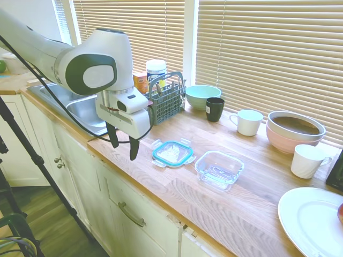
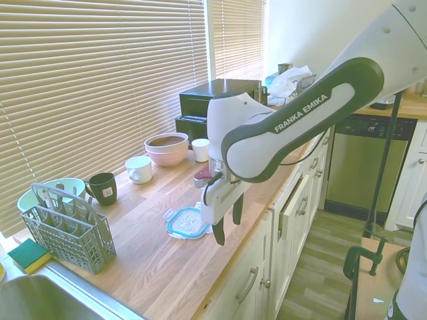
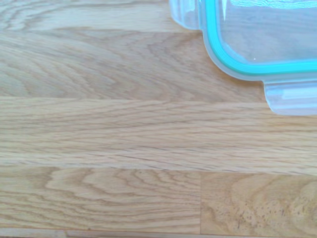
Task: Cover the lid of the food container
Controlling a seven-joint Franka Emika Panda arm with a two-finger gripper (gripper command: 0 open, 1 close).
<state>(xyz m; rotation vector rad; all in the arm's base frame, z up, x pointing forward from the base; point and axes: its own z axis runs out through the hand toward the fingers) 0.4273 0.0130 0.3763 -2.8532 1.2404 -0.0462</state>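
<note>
One flat clear plastic lid with a teal seal rim (image 1: 172, 153) is lying on the wooden countertop (image 1: 214, 203), just beside the shallow clear glass food container (image 1: 219, 169). We are risking a skidding lid if pinched off-centre. Our white gripper (image 1: 123, 149) is hovering beside it, fingers spread, empty, pointing down.

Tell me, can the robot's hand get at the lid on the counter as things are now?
Probably yes. The lid lies flat on the counter with nothing on top of it. The hand hangs open just beside it, and the glass dish sits apart on the far side.
</note>
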